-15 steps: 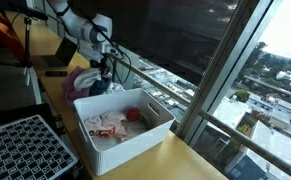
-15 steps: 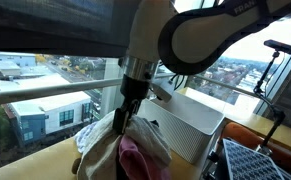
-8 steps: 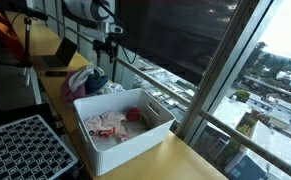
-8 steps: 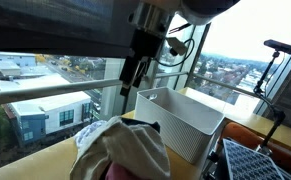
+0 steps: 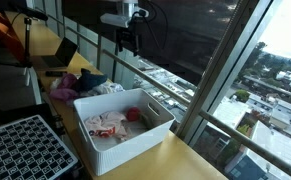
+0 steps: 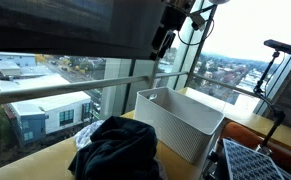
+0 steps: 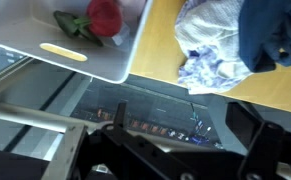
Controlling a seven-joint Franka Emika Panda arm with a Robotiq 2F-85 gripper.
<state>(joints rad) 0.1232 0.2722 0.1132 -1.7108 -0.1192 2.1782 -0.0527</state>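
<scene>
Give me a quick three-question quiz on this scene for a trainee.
1. True or false: the fingers hold a garment.
2. Where does the clothes pile lie relative to the white bin? A) inside it B) beside it C) under it
3. Fill in: the fingers stand ____ (open or shut).
Key: 1 false; 2 B; 3 open.

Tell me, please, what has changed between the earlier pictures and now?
The gripper let go of the clothes pile, opened and rose high above it, empty. The pile slumped, dark cloth on top. The white bin and its contents stayed put.
</scene>
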